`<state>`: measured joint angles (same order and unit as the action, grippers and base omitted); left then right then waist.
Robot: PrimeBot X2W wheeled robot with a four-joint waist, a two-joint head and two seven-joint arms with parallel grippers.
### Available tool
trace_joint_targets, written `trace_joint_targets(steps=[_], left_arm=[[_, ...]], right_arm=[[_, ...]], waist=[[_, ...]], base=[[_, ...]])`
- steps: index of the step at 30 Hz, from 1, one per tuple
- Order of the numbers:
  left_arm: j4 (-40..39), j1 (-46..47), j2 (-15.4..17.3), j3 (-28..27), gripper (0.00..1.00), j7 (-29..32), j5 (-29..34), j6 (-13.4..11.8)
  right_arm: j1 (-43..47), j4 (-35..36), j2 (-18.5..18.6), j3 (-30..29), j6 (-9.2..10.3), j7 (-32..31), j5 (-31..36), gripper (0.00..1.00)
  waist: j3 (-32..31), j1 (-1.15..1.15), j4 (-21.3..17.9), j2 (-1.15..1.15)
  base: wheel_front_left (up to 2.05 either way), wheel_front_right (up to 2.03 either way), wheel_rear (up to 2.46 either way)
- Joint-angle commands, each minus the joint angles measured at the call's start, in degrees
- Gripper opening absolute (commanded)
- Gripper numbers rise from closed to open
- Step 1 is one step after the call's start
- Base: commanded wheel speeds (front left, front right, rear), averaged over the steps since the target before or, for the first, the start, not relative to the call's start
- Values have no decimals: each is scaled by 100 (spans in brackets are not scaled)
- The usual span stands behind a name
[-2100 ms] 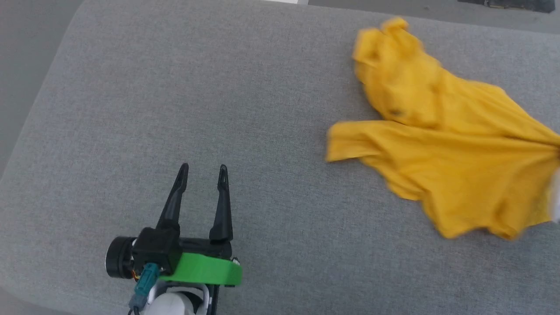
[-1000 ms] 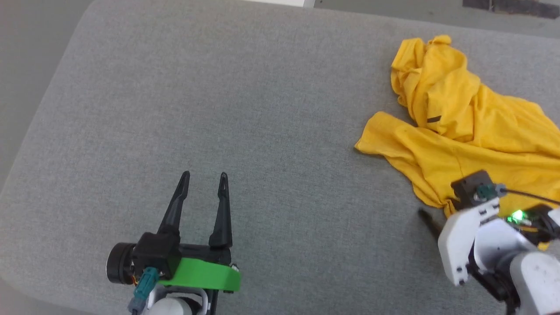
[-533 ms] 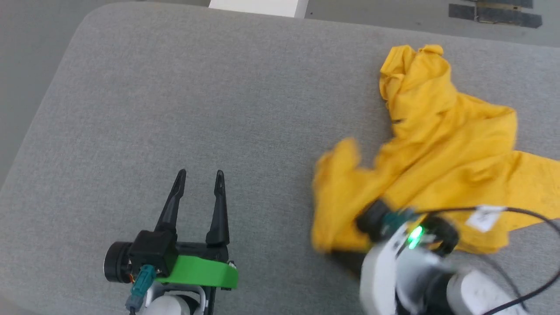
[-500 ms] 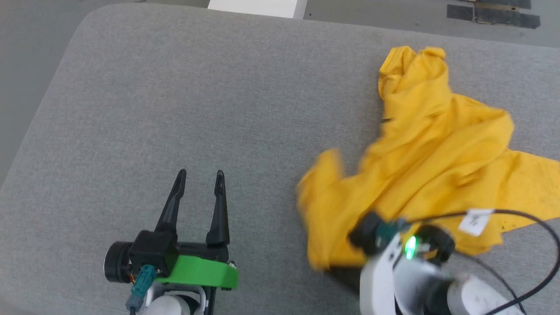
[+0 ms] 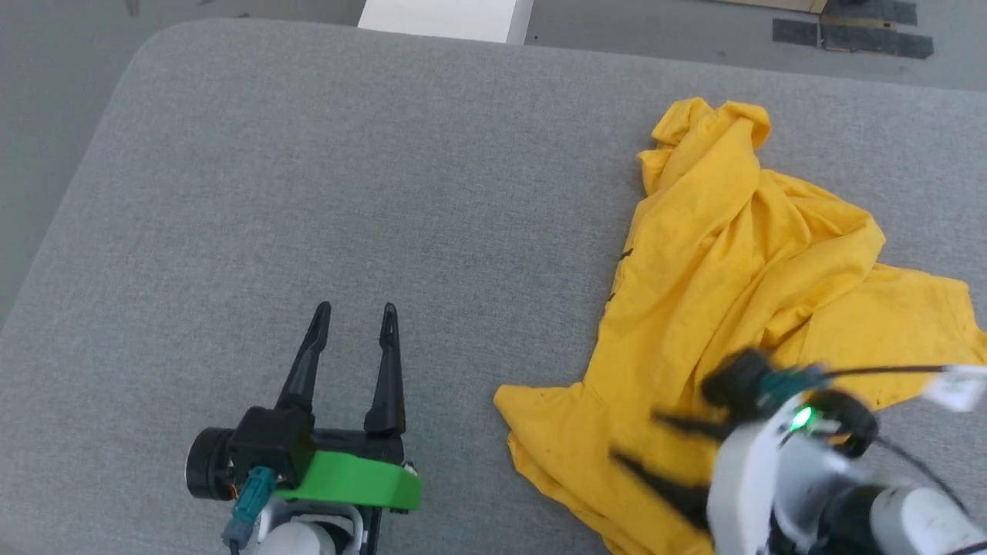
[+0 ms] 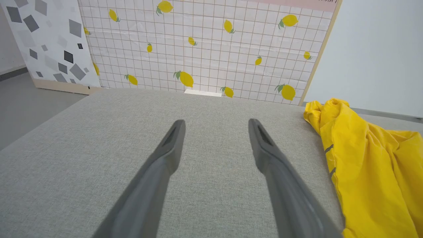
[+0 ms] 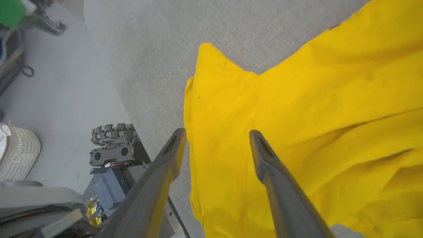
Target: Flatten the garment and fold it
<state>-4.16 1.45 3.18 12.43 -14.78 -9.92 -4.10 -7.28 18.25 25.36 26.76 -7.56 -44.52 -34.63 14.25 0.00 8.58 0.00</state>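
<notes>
The garment (image 5: 740, 293), a bright yellow T-shirt, lies crumpled on the right half of the grey padded table (image 5: 308, 169), bunched at its far end and spread toward the near edge. Its print is hidden. My right gripper (image 5: 636, 439) hovers blurred over the garment's near part, fingers pointing left and open. In the right wrist view the right gripper (image 7: 217, 133) stands open above the yellow cloth (image 7: 297, 109), holding nothing. My left gripper (image 5: 355, 308) rests open over bare table, well left of the garment. The left wrist view shows the left gripper (image 6: 215, 123) empty, with the garment (image 6: 363, 165) off to its right.
A white box (image 5: 447, 19) sits beyond the table's far edge, and dark strips (image 5: 848, 35) lie on the floor. A lemon-print panel (image 6: 205, 43) stands behind the table. Below the near edge are the robot's wheeled base (image 7: 114, 145) and a white basket (image 7: 18, 152).
My right gripper dragged the garment's near part leftward and toward the front edge, then opened and let it go. The cloth now lies settled. The left gripper stayed put; the camera shifted slightly.
</notes>
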Motion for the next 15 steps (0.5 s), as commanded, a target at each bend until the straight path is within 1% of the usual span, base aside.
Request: trace_joint_targets(steps=[1, 4, 8, 11, 13, 15], left_arm=[[8, -16, -23, -23, 100, -22, -35, 19], [1, -57, -24, -37, 100, -22, -13, 26], [-17, -126, -14, -51, 100, -22, 21, 49], [-44, -196, 9, -81, 100, -22, 34, 71], [-57, -265, 33, -105, 100, -22, 43, 83], [-82, -357, 50, -143, 100, -22, 45, 80]], right_arm=[[35, 73, -200, -325, 8, 293, 152, 100], [58, 130, -665, -1133, 8, 985, 699, 100], [267, 202, -1338, -2302, 8, 2009, 1818, 100], [590, 242, -1877, -3242, 8, 2770, 2650, 100], [854, 278, -2121, -3848, 8, 3211, 3034, 100], [1108, 292, -2228, -4378, 8, 3563, 3201, 100]], waist=[[-65, 0, -39, 0], [-133, 0, -73, 0], [-218, 0, -112, 0], [-267, 0, -130, 0], [-290, 0, -139, 0], [-309, 0, -170, 0]], base=[[0, 0, 0], [0, 0, 0], [0, 0, 0], [0, 0, 0], [0, 0, 0], [0, 0, 0]])
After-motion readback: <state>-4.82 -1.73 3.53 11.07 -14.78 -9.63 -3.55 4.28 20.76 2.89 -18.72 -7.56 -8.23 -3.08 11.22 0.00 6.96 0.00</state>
